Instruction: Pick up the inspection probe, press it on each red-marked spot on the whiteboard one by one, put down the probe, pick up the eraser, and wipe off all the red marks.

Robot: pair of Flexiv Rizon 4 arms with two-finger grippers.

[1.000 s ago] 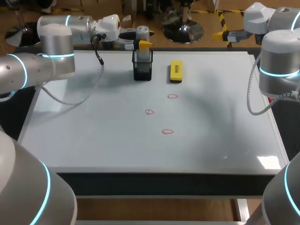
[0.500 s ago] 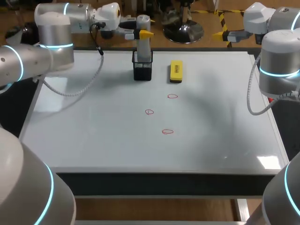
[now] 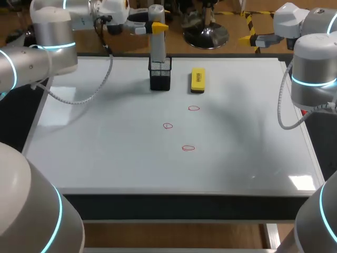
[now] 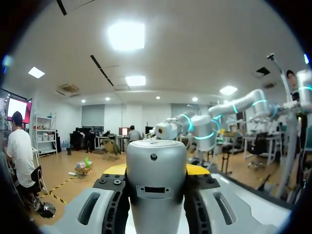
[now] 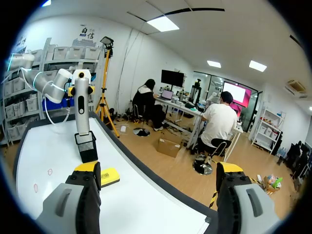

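Observation:
The inspection probe (image 3: 157, 39), a grey cylinder, stands upright with its lower end at the mouth of the black mesh holder (image 3: 160, 75) at the whiteboard's far edge. My left gripper (image 3: 158, 25) is shut on the probe's upper part; in the left wrist view the probe (image 4: 156, 195) fills the gap between the fingers of the left gripper (image 4: 156, 168). The yellow eraser (image 3: 197, 80) lies right of the holder. Three red marks (image 3: 194, 108), (image 3: 167, 126), (image 3: 188, 148) sit mid-board. My right gripper (image 5: 158, 170) is open and empty, off the board's far right corner (image 3: 258, 38).
The whiteboard (image 3: 105, 153) covers most of the tabletop. From the right wrist view the probe (image 5: 81, 105), holder (image 5: 88, 146) and eraser (image 5: 109, 177) show ahead of the open fingers. A grey cable from my left arm hangs over the board's far left.
My left gripper has risen with the probe, drawing it up out of the holder. The right arm has not moved.

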